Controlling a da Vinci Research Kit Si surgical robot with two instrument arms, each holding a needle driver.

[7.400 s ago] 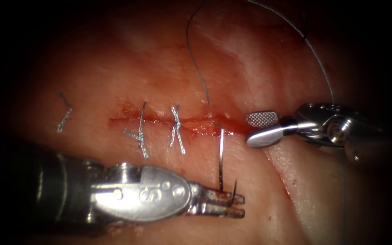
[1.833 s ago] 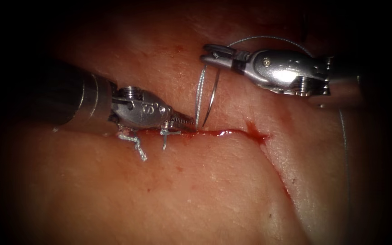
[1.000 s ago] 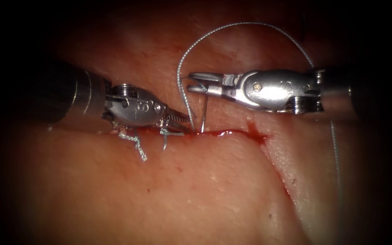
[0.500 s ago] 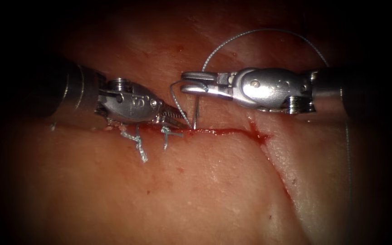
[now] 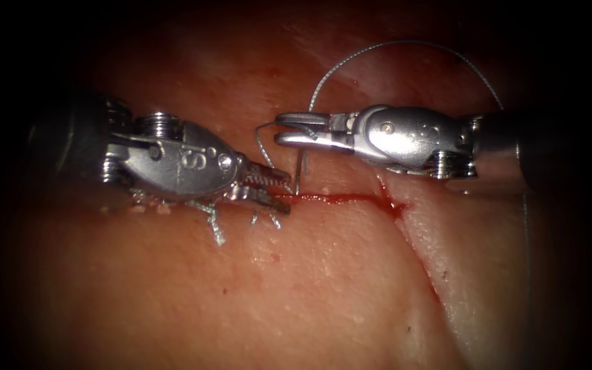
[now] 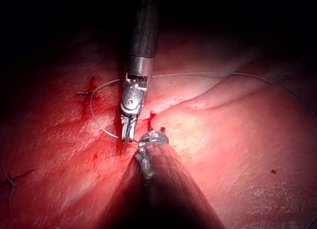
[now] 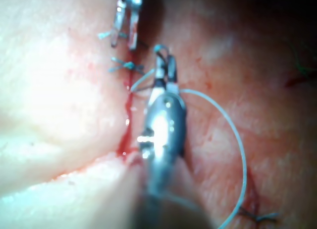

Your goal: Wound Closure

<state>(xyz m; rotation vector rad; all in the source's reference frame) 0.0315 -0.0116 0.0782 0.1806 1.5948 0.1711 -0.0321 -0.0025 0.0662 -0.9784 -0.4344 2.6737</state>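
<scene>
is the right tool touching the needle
Touching. In the endoscope view the right tool has its fingers shut on the needle, which runs down to the cut in the tissue.

Left tool (image 5: 268, 188): polished silver wrist housing stamped with "S", round screw heads, ribbed pulley stack behind, serrated jaw faces smeared red, dark tubular shaft. Right tool (image 5: 296, 130): same bright metal clevis, single pivot screw, ridged pulleys underneath, slim smooth jaws, black shaft
</scene>
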